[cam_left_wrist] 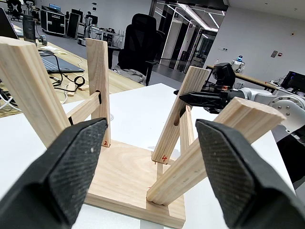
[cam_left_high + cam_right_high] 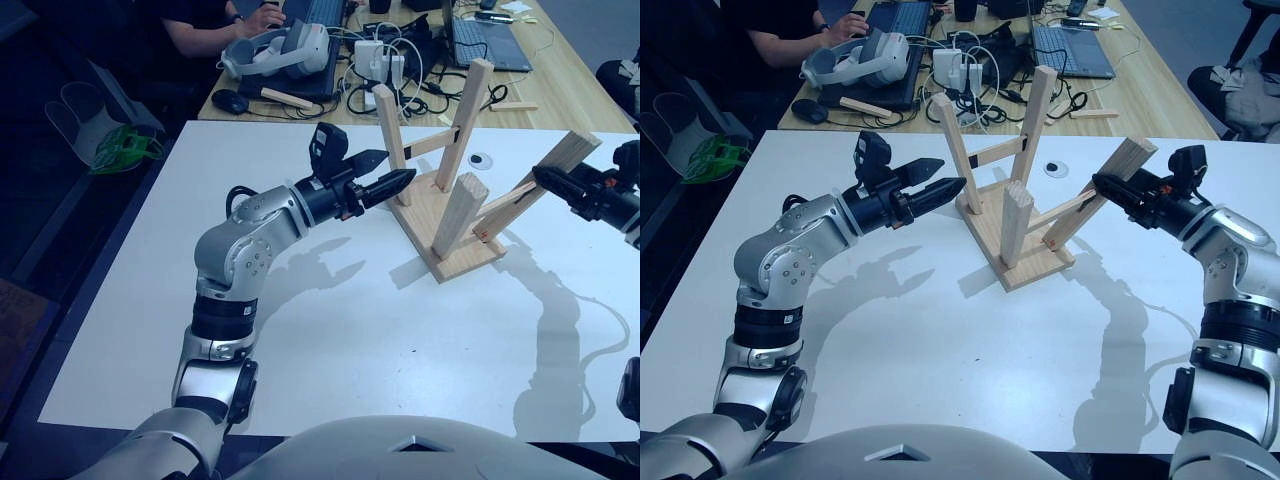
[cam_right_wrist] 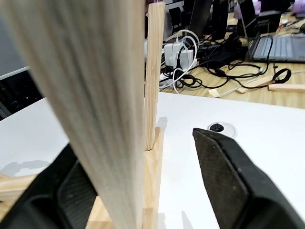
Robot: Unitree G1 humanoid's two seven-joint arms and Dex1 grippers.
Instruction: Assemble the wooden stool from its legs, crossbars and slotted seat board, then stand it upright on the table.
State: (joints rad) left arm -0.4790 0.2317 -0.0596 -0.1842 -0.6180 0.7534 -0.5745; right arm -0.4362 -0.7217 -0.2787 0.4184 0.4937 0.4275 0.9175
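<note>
— Wooden stool (image 2: 458, 215): where do we see it?
— Upside down on the white worktop (image 2: 300, 350). Our left fingers (image 1: 71, 176) gape beside one leg (image 2: 392, 140); our right fingers (image 3: 224, 167) straddle a tilted leg (image 2: 1075, 222), unclamped.

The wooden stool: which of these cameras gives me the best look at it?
The right eye view: the whole stool sits mid-frame, upside down, all four legs visible. The left eye view shows nearly the same, further to the side. The left wrist view sees it close, with one leg partly cut off. The right wrist view sees one leg up close.
</note>
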